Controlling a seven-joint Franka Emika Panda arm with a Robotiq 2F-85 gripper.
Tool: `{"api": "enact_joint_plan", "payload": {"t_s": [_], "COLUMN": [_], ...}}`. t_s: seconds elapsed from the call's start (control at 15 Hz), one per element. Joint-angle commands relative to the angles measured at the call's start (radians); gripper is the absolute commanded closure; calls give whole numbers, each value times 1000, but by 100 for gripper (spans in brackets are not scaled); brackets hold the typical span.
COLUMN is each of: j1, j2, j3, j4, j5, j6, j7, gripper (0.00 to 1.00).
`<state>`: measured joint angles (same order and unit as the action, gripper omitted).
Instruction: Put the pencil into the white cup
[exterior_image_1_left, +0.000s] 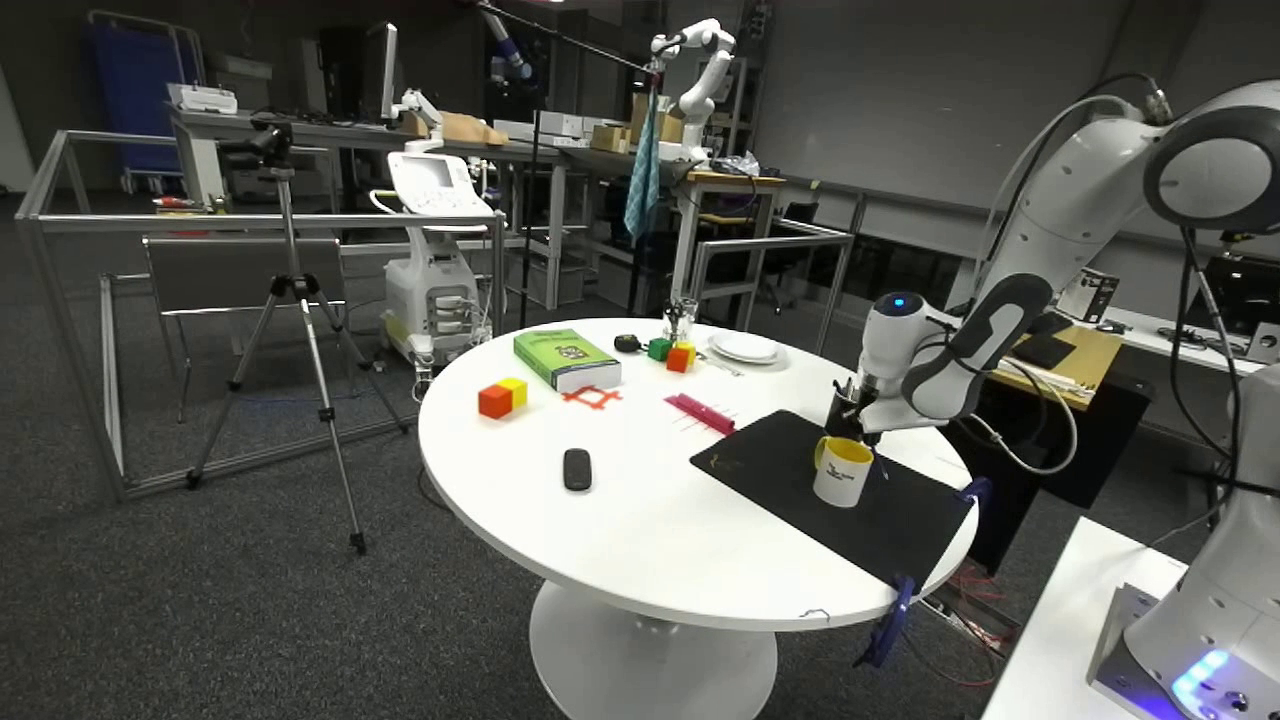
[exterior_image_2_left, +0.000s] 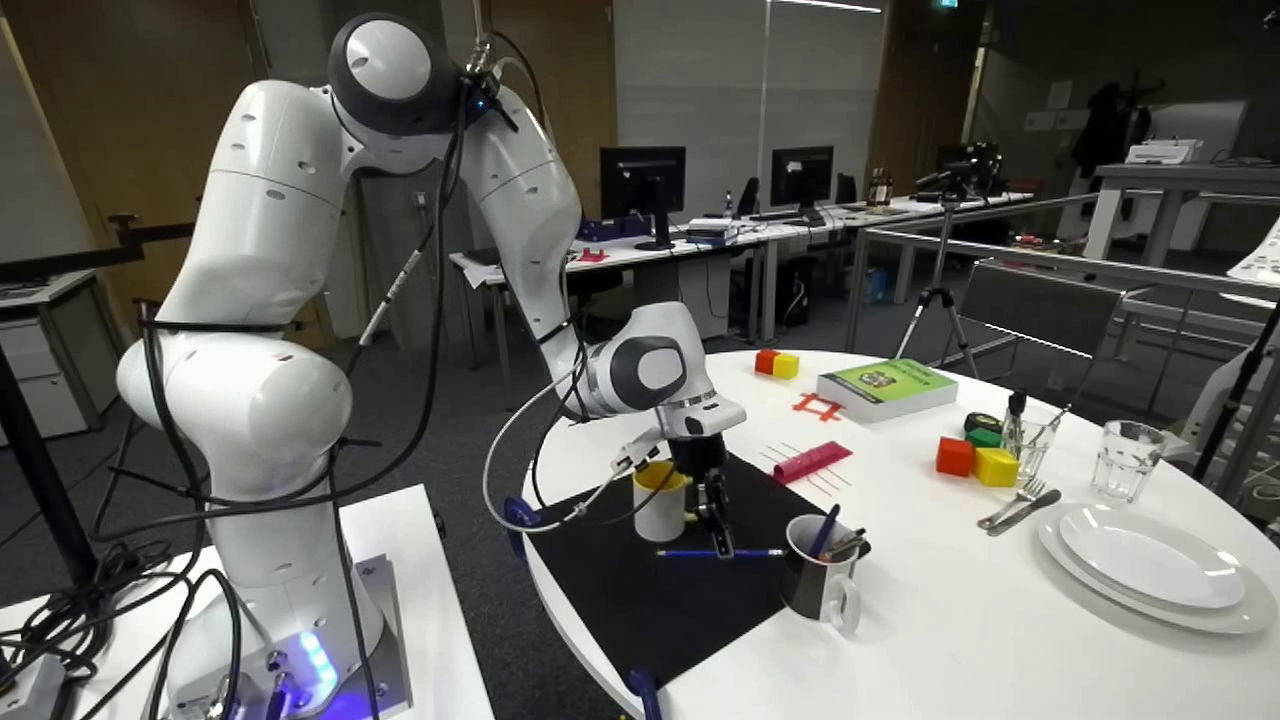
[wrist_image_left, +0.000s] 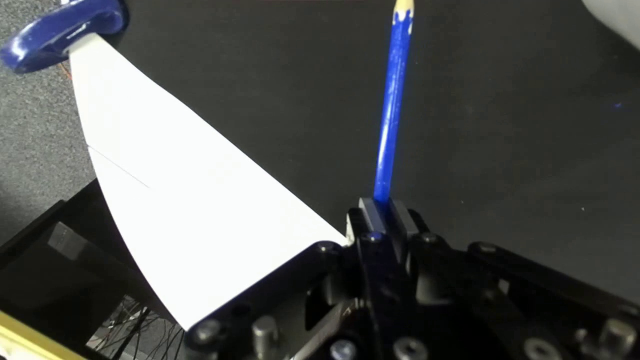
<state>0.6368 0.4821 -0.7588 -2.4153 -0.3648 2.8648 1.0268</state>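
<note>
Blue slim wooden pencil (wrist_image_left: 392, 110) clamped in jaws: lift above white cylindrical cup (exterior_image_1_left: 842, 480), lower right of frame, before tilting.

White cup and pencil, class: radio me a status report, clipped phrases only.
Gripper closed on blue pencil, roughly level; lift unclear. White cup upright on black mat, pencil not in. Nothing seen covering cup's mouth.

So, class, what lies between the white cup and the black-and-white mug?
The blue pencil, the gripper shut on it, and the black mat beneath; an exterior view shows this.
</note>
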Motion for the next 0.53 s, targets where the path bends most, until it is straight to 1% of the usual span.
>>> {"api": "enact_joint_plan", "payload": {"t_s": [0.0, 0.2, 0.47], "j1": [164, 285, 441], "j2": [-46, -47, -31], "j3": [-151, -256, -397], "j4": [-41, -56, -78], "j5": [-102, -137, -128], "j6": [-40, -47, -39], "j7": [93, 139, 162], "gripper": [98, 98, 98]}}
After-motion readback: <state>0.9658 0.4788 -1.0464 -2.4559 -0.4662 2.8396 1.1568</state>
